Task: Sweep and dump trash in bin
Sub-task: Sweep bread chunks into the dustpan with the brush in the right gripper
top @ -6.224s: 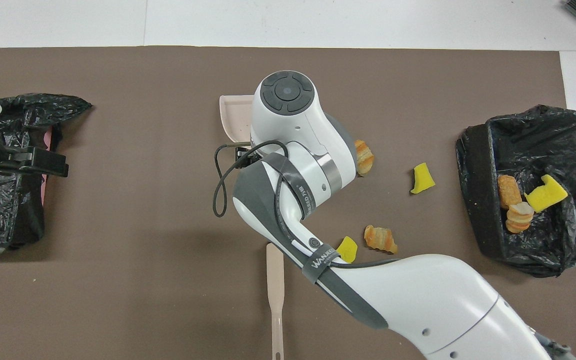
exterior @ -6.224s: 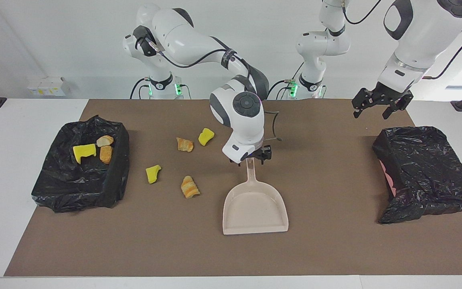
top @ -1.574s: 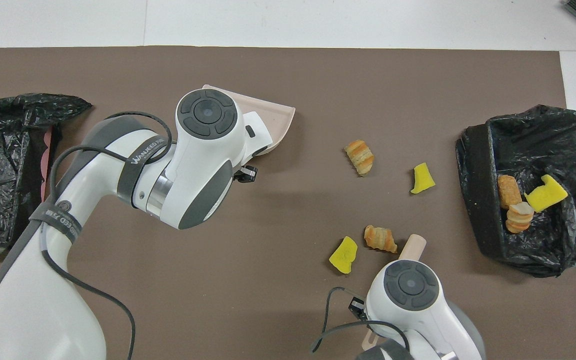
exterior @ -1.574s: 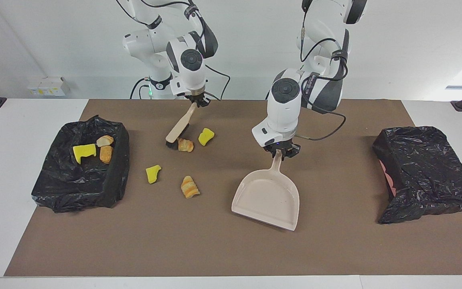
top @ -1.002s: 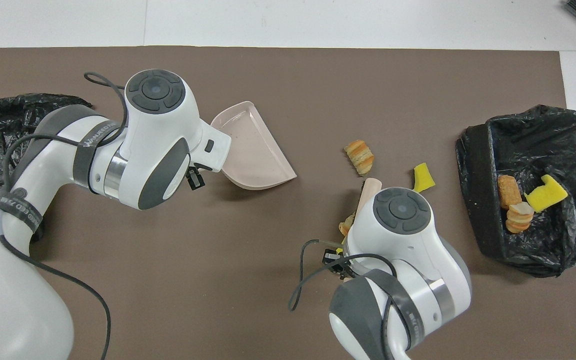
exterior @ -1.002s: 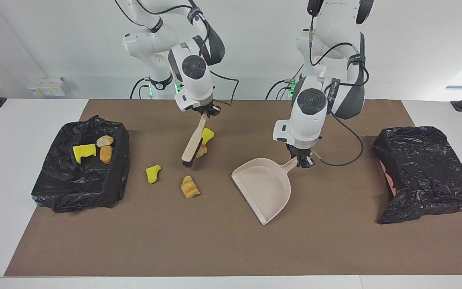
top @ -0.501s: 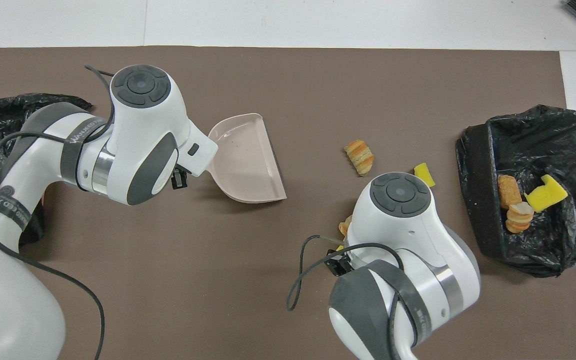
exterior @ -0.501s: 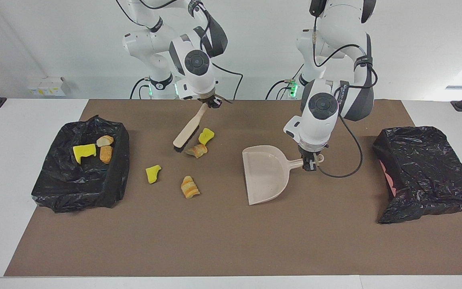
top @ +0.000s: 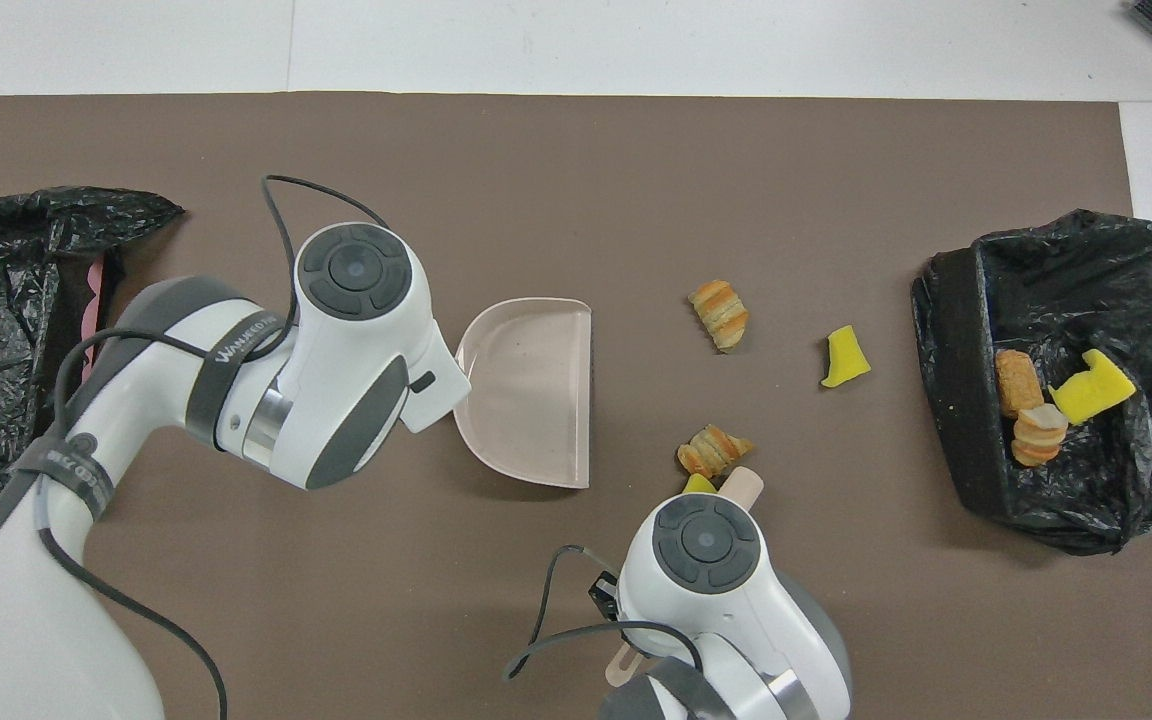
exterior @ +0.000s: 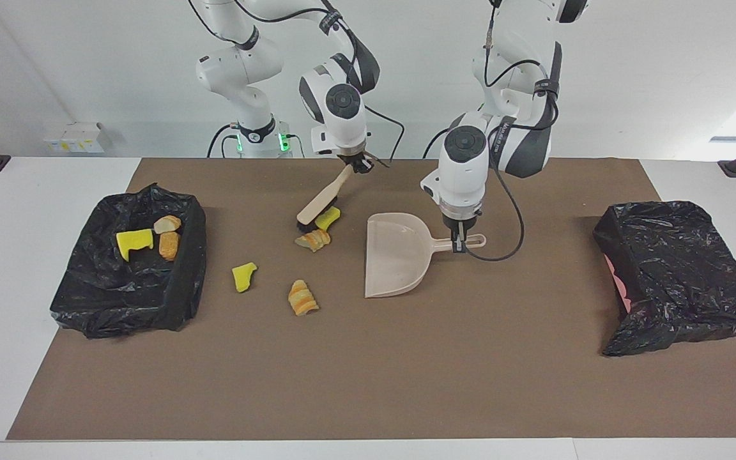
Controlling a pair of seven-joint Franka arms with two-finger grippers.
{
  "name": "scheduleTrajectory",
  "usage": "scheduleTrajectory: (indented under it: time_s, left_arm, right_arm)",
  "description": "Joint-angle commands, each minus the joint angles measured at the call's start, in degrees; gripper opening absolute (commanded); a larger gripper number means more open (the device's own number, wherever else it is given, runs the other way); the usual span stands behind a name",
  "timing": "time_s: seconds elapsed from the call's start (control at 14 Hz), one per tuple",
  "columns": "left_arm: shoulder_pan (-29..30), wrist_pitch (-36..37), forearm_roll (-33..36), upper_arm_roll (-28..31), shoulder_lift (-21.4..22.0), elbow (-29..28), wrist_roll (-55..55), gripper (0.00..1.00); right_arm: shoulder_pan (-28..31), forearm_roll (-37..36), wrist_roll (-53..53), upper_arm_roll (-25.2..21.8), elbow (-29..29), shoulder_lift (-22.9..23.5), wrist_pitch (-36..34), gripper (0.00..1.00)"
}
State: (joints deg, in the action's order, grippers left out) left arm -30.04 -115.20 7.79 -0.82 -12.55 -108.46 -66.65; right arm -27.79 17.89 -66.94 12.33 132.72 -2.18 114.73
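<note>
Several trash scraps lie on the brown mat: a yellow chunk [exterior: 328,218] and a bread-like lump [exterior: 312,240] beside each other, another yellow chunk [exterior: 243,276] and a striped lump [exterior: 303,298] farther from the robots. My right gripper [exterior: 358,165] is shut on the handle of the beige brush [exterior: 318,206], whose bristles touch the first yellow chunk. My left gripper [exterior: 462,241] is shut on the handle of the beige dustpan [exterior: 397,262]. The pan is held just above the mat, its open mouth facing those two scraps. In the overhead view both wrists hide their fingers.
A black-lined bin [exterior: 170,300] at the right arm's end of the table holds three scraps [exterior: 135,241]. A second black-bagged bin [exterior: 681,275] sits at the left arm's end. Both stand at the edges of the brown mat [exterior: 368,383].
The left gripper has swung the dustpan around and carried it toward the scraps, mouth now facing them. The right gripper has shifted the brush so its bristles are against the yellow chunk.
</note>
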Motion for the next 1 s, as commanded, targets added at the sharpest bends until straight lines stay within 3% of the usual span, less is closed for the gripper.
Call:
scheduleTrajectory:
  time_s: [0.0,0.21,0.5,0.93]
  left_arm:
    - [-1.9,-3.7,1.0,0.5,3.8,-6.0,-0.1,0.00]
    - [-2.1,-10.0,1.0,0.4,5.6,-10.9,-0.1,0.00]
    - [-1.7,-16.3,0.9,0.4,5.8,-13.6,0.3,0.00]
    - [0.2,-17.5,0.0,0.4,5.3,-13.4,1.2,0.00]
  right_arm:
    - [1.2,1.4,8.5,0.0,-4.3,4.1,1.2,0.00]
    - [0.9,0.6,15.8,0.1,-8.9,6.4,0.5,0.00]
    - [-1.7,0.7,28.9,0.4,-9.2,5.7,-0.9,0.00]
    - [2.2,-0.9,43.3,-0.3,-14.9,3.2,-13.7,0.00]
